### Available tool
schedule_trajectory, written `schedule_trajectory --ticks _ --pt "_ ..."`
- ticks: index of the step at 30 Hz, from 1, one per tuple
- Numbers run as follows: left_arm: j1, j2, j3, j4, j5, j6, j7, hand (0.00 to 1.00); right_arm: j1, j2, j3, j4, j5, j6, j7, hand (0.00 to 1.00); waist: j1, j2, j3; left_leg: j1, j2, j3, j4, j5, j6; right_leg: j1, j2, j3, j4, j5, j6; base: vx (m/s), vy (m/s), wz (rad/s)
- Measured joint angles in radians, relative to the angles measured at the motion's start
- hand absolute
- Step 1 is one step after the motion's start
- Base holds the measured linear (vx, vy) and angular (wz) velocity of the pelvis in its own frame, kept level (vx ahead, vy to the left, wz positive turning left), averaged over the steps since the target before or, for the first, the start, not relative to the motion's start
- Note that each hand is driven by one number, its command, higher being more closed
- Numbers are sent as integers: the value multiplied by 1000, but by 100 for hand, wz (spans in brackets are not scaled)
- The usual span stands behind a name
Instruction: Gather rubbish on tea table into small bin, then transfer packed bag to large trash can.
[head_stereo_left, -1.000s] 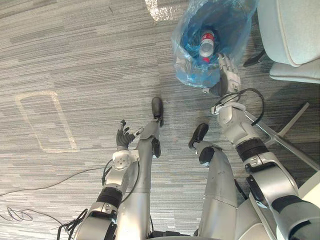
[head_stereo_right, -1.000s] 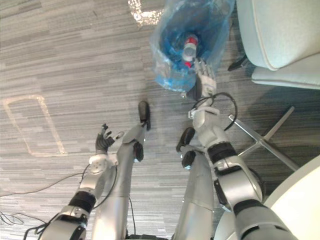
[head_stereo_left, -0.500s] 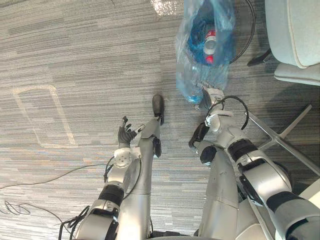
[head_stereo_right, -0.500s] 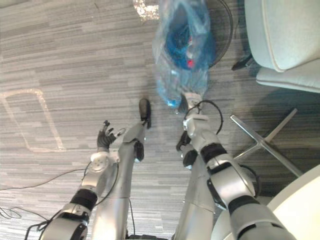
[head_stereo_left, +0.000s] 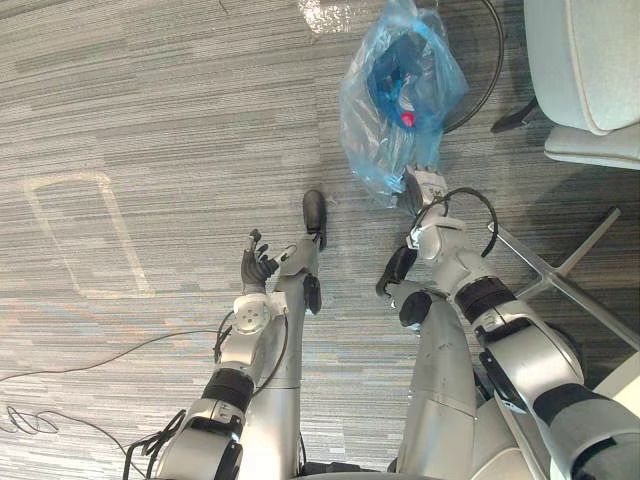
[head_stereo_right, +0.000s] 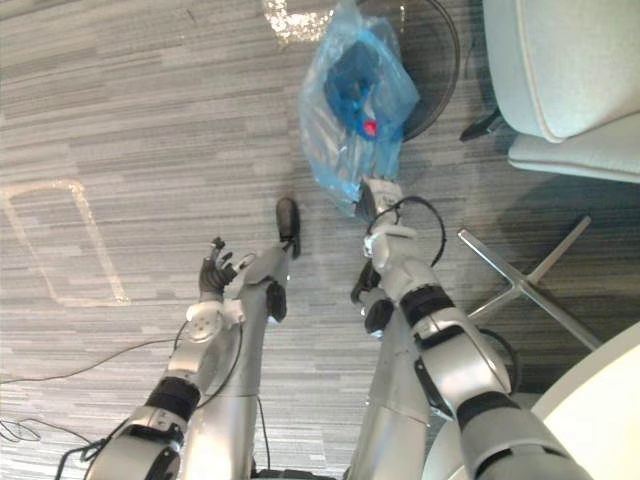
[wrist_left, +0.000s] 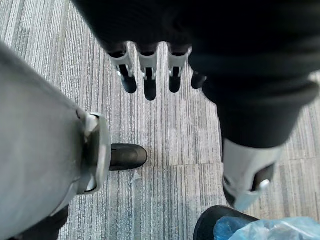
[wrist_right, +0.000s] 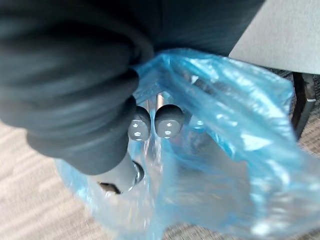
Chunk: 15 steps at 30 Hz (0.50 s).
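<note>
Grips the blue bag (head_stereo_left: 395, 110) with the right hand (head_stereo_left: 425, 188), clamped on the plastic at the edge nearest the robot. Shows, in the right wrist view, fingers (wrist_right: 169, 121) curled and wrapped in folds of the translucent film, so closed on the bag rather than spread.

Holds inside the bag a bottle with a red cap (head_stereo_left: 407, 118), lying among crumpled blue plastic near the middle. Cannot tell what else is packed in there; too blurred through the film. Cannot tell either whether the bag's underside touches the carpet (head_stereo_left: 150, 120) or hangs just above it.

Sits in front of a dark round rim (head_stereo_left: 490, 70) that curves behind the bag's far side and partly vanishes under it. Cannot tell if that rim is a bin.

Keeps the left hand (head_stereo_left: 257, 265) well apart from the bag, low over bare carpet, fingers (wrist_left: 150, 75) loosely straight and apart, holding nothing. Catches a corner of the blue bag at the edge of the left wrist view.

Stands near a pale upholstered chair (head_stereo_left: 585, 70), off to the bag's right, with slim metal legs (head_stereo_left: 560, 275) crossing the carpet below it. Carries a faint taped outline (head_stereo_left: 85, 235) on the carpet far to the left.
</note>
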Motion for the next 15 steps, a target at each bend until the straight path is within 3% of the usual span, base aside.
schedule_trajectory --ticks 6,15 --pt "4 -2 -2 16 1 25 -2 0 52 32 -8 -107 41 0 -4 100 -7 -1 0 49 6 11 -15 3 -4 39 4 7 -5 6 -7 -73 3 -6" --pt "145 -9 -7 38 6 61 -29 0 287 93 -11 -354 144 -8 2 100 -18 -14 -8 323 11 42 -154 17 -15 306 31 1 -155 41 9 -27 -2 -6"
